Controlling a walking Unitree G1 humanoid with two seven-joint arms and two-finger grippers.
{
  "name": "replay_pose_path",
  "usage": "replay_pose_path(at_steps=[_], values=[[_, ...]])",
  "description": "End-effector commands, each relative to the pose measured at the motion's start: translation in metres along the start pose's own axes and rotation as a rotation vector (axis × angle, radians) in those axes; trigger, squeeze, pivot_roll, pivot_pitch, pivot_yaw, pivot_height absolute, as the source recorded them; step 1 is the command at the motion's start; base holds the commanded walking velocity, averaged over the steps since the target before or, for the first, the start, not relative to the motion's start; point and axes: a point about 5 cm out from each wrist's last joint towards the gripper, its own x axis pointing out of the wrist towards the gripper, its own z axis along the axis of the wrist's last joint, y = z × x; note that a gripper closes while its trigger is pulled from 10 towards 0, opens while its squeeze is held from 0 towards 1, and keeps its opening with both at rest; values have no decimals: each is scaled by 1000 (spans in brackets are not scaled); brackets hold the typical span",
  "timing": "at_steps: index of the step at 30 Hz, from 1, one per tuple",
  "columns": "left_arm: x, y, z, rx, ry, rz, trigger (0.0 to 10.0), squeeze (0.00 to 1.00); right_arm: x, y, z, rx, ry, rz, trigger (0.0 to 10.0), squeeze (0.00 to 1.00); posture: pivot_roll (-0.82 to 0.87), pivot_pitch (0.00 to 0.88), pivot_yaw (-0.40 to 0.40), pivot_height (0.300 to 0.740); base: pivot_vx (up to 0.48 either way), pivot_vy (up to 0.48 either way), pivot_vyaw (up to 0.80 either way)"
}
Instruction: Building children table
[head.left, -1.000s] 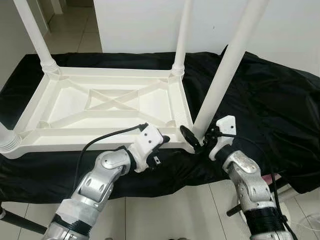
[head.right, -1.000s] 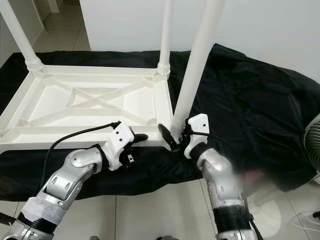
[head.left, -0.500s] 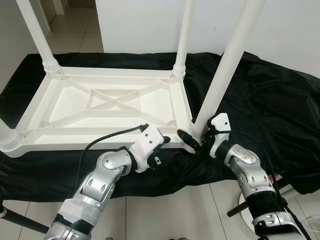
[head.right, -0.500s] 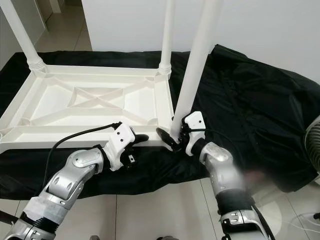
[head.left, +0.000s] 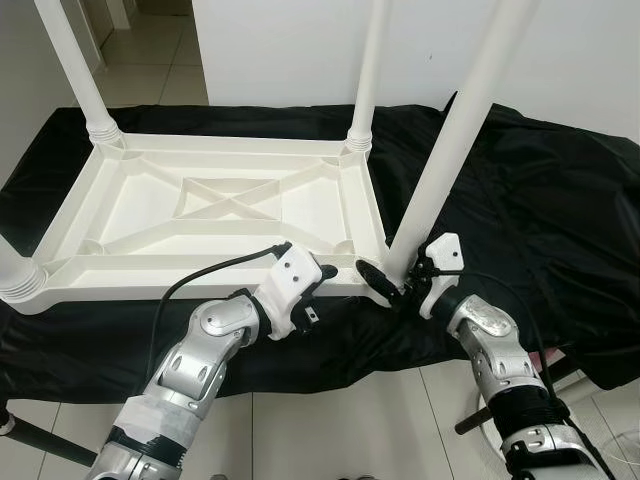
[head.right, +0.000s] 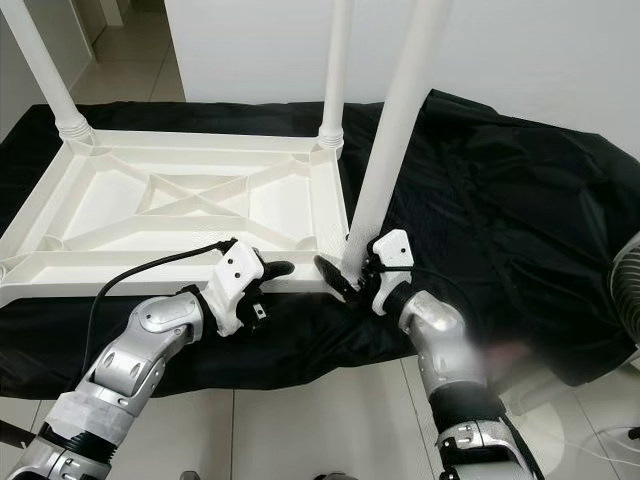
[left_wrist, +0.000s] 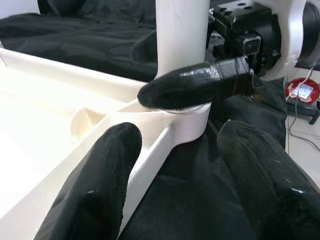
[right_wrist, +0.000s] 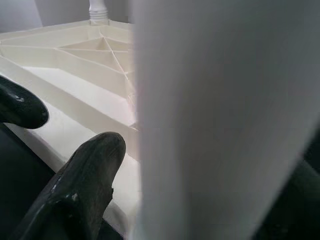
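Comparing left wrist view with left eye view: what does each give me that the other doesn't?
Left wrist view: a close look at the right pincer's finger pressed against the base of the near table leg at its corner socket, and the left pincer open astride the tabletop's rim.

Left eye view: the whole upturned tabletop on black cloth, with other legs standing.

Both: near leg, right pincer.
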Motion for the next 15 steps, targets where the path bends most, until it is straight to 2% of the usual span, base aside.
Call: replay_pose_path(at_steps=[1,2,8,15], values=[[2,2,1,2,-11,6,10000,0,0,-4,2,-11,-10,-4,10000,0,-62,48,-22,740,0,0,0],[1,2,1,9,-7,5,10000,0,-1,-7,4,-30,-17,-4,0,0,-59,50,-21,740,0,0,0],[1,2,1,16,0,5,10000,0,-3,-10,6,-41,-21,-3,0,0,-58,53,-22,740,0,0,0],[1,2,2,17,1,6,10000,0,-7,-5,3,-20,-15,7,0,0,-64,61,-18,740,0,0,0]])
